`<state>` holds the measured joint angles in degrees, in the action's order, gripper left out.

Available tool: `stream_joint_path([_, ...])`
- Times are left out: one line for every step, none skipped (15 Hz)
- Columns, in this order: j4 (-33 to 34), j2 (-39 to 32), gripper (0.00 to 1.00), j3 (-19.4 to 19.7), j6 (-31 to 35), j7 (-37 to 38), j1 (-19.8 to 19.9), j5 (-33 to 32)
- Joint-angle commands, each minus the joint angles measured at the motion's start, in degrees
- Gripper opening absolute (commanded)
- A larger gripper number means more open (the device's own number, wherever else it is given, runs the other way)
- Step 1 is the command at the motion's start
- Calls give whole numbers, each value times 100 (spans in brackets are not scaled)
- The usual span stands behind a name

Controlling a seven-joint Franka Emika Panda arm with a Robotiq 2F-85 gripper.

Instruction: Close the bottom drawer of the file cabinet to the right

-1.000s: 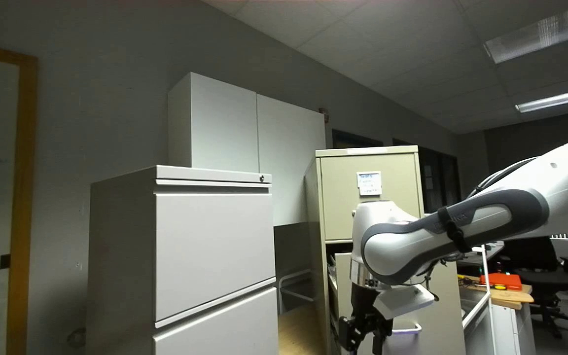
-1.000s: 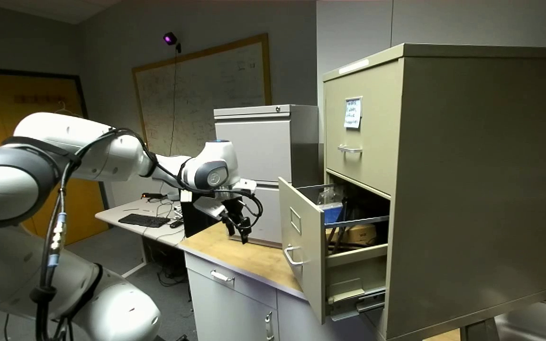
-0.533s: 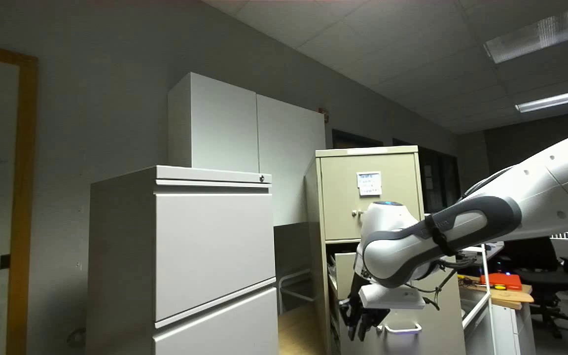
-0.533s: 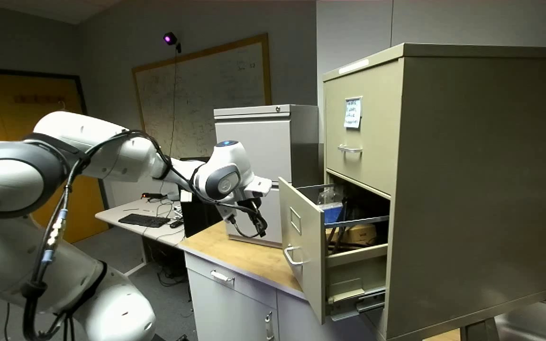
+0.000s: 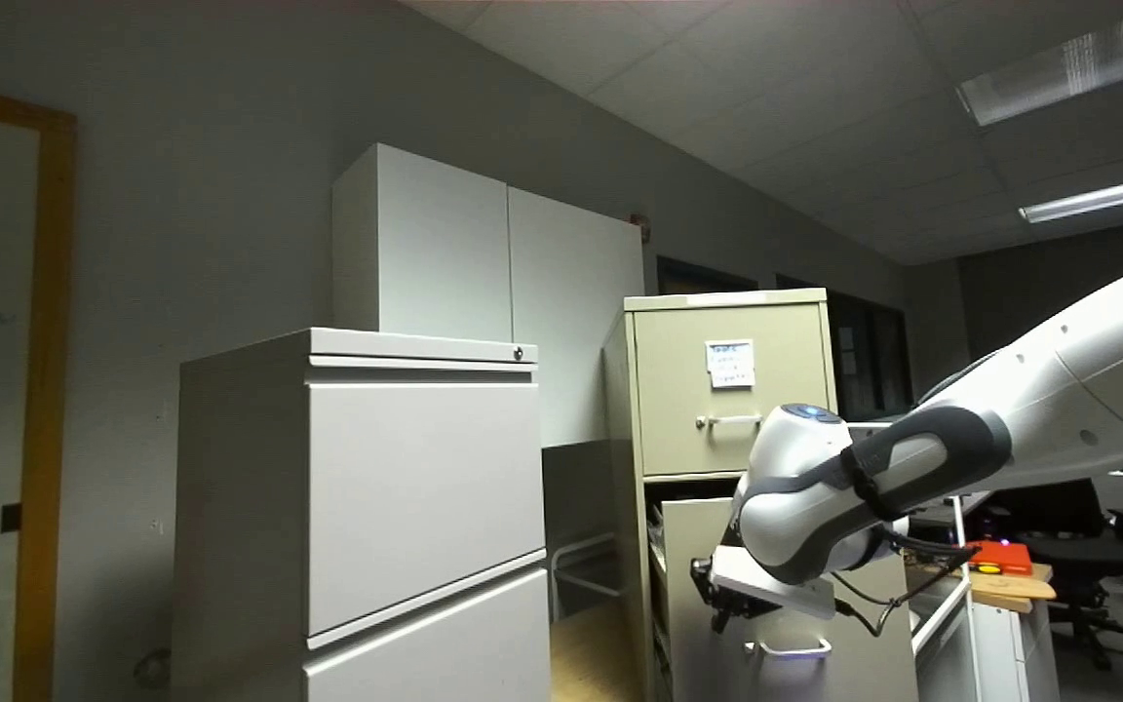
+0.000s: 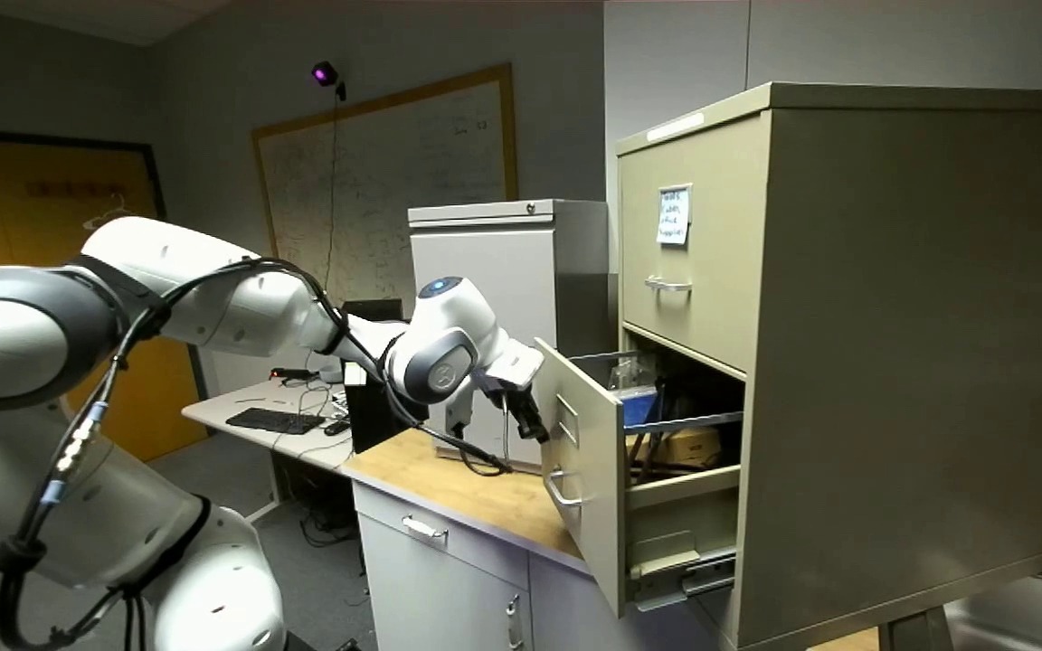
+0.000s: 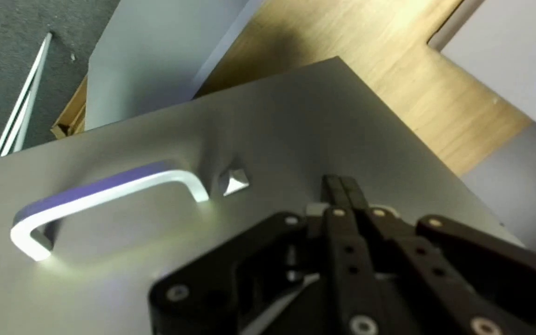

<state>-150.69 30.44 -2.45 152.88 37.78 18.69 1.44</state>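
The beige file cabinet (image 6: 919, 362) shows in both exterior views, its top drawer shut with a paper sheet on the front. Below it, the bottom drawer (image 6: 586, 470) stands pulled out, its plain front facing the arm. My gripper (image 7: 342, 179) is shut with nothing between its fingers. In the wrist view its tips meet the drawer front (image 7: 277, 130), to one side of the metal handle (image 7: 110, 190) and the small lock knob (image 7: 235, 181). An exterior view has the gripper (image 6: 539, 436) at the front's far side, above handle height, seemingly touching it.
A pale grey cabinet (image 6: 485, 271) stands on the wooden counter (image 6: 449, 470) behind the gripper. Inside the open drawer lie a blue item (image 6: 637, 409) and a cardboard box (image 6: 688, 445). Cables (image 6: 476, 452) hang looped below the wrist.
The gripper has shut, tilted and moved toward the cabinet, up to the drawer front. Over the last half second the drawer has slid very slightly inward.
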Motion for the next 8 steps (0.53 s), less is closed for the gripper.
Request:
stream_joint_path([50,-643,0,-463,1181,1028,513,-102])
stream_joint_path([79,-844,0,-644,1515,1355,696,-162])
stream_joint_path([99,-1013,0,-859,1838,1693,923,-244])
stream_joint_path([146,-1198,0,-1156,2149,2080,1257,-391])
stream_joint_path([185,-1320,0,-1518,2412,2480,1686,-580])
stream_joint_path([226,-1401,0,-1900,2649,2945,2182,-873])
stream_joint_path([227,-1367,0,-2103,2810,3413,2572,-1272])
stream_joint_path([259,-1274,0,-2366,2873,3830,2987,-1588])
